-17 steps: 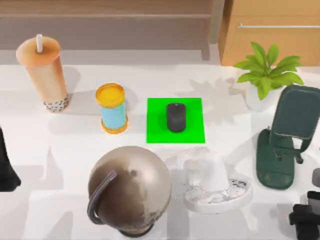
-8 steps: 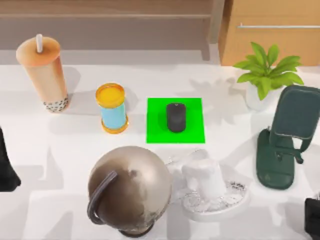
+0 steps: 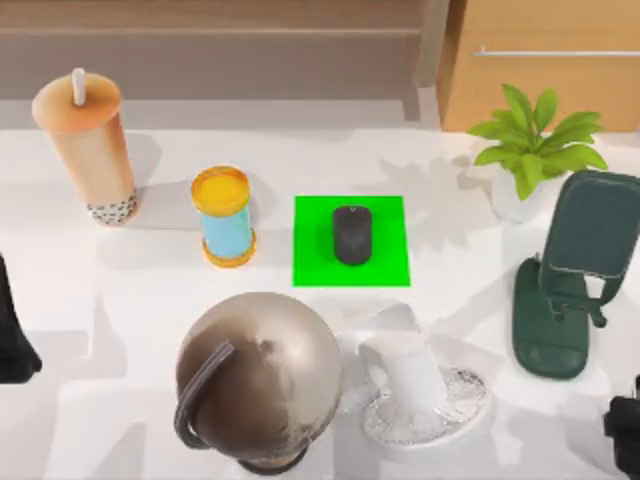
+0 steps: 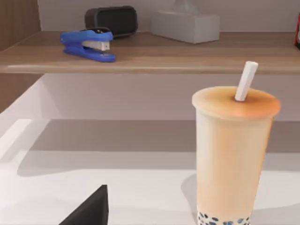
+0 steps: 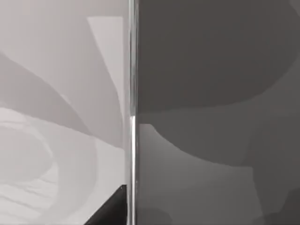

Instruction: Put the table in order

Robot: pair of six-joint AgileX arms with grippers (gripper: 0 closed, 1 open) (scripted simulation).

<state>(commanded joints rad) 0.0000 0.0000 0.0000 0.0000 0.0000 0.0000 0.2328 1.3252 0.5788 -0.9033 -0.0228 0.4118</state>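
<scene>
The white surface (image 3: 150,300) stretched across the whole top view, with a wooden cabinet (image 3: 545,65) and a low shelf (image 3: 210,30) behind it. At the far left stood a tall milk-tea cup (image 3: 88,145) with a white straw. To its right was a small blue can with an orange lid (image 3: 224,216). Beside that lay a green mat (image 3: 351,241), with a dark mouse (image 3: 352,235) resting on its middle. At the far right stood a potted plant (image 3: 530,150), and in front of it a dark green phone stand (image 3: 568,275). Near the front edge sat a large brown globe (image 3: 262,378), just beside a white mug on a clear glass saucer (image 3: 420,390).

My left gripper (image 3: 14,335) was at the left edge of the surface; I could not tell whether it was open or closed. My right gripper (image 3: 626,436) was at the front right corner, and I could not tell its state either.

My left wrist view showed the milk-tea cup close up, and a shelf holding a blue stapler (image 4: 89,45), a dark speaker (image 4: 111,20) and a tissue box (image 4: 185,24).
</scene>
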